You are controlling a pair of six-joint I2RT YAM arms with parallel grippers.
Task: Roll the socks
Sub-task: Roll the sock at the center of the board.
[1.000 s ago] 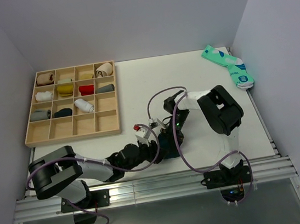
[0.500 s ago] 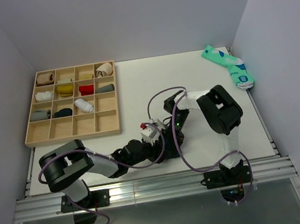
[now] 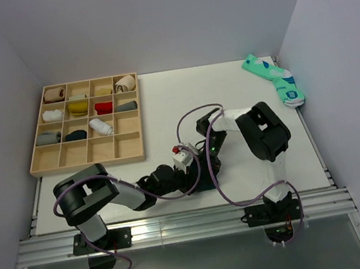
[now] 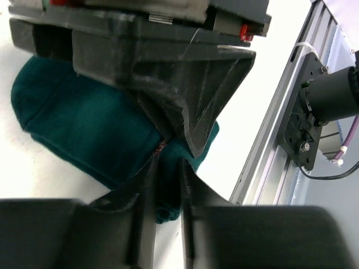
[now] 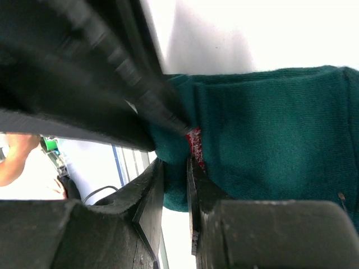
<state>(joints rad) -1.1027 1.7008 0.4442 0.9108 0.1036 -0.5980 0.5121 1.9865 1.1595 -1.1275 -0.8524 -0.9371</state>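
Near the counter's [image 3: 163,103] front edge, both arms meet on the dark green sock [image 4: 84,129].
The left jaws and right jaws are each nearly closed, pinching its fabric. Its small red label [image 5: 194,144] is too blurred to read.

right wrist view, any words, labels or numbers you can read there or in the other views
No text can be read in any view.
Red tag on the green sock: any print is too blurred.
Mint socks: blue-and-white marks, too small to read.
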